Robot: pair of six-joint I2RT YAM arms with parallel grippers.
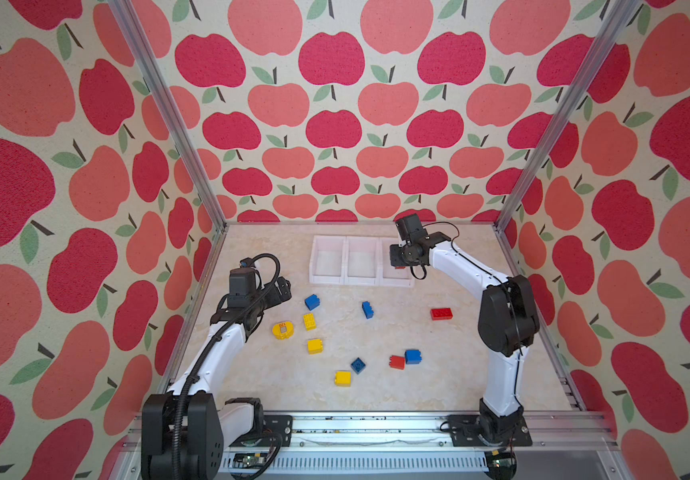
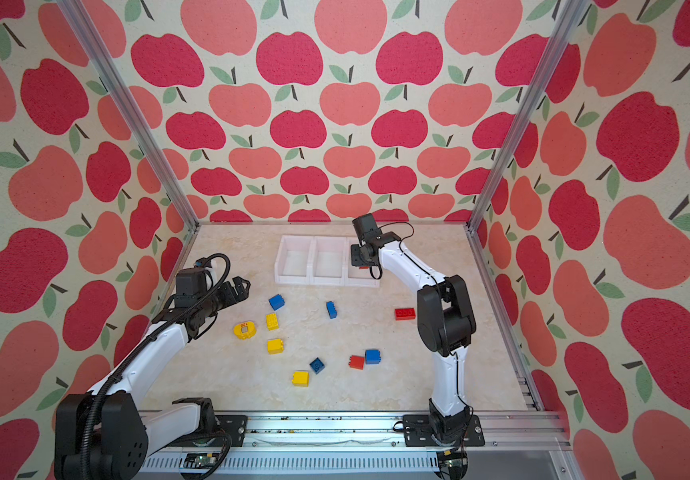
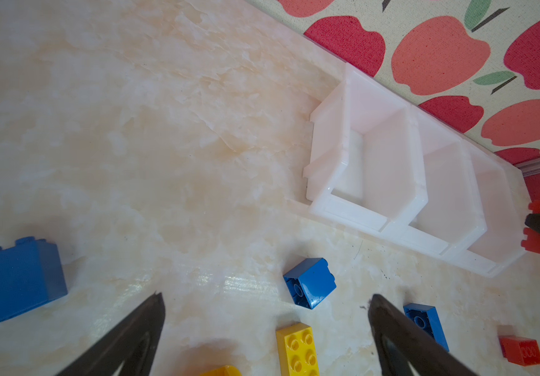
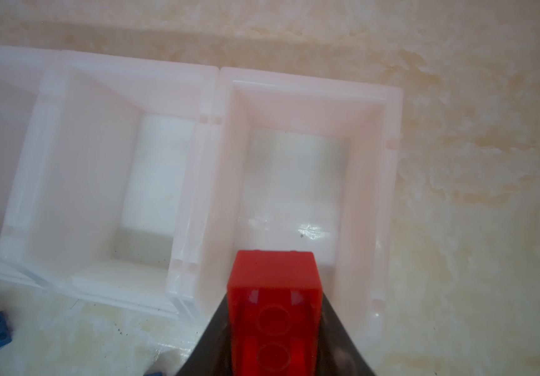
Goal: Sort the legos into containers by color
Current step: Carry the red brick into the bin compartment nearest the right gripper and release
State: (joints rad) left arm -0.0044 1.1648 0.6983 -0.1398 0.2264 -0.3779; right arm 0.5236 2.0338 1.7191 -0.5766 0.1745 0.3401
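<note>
Marble tabletop (image 1: 418, 395); "120" on yellow piece (image 1: 283, 331)

Robotics lab cell: aluminium posts (image 1: 168, 112) and apple-print walls (image 1: 335, 62) box in a marble-look tabletop (image 1: 447, 390); left arm (image 1: 218, 361) and right arm (image 1: 501, 386) bolt to a rail (image 1: 376, 428) at 6 o'clock.

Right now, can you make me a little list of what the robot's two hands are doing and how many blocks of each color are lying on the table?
Right gripper: shut on held red brick, over the end bin
Left gripper: open, holding nothing, above the table
Bins: three, white, no bricks seen inside
Blue bricks on table: five
Yellow bricks on table: four, counting the rounded piece
Red bricks on table: two
</note>
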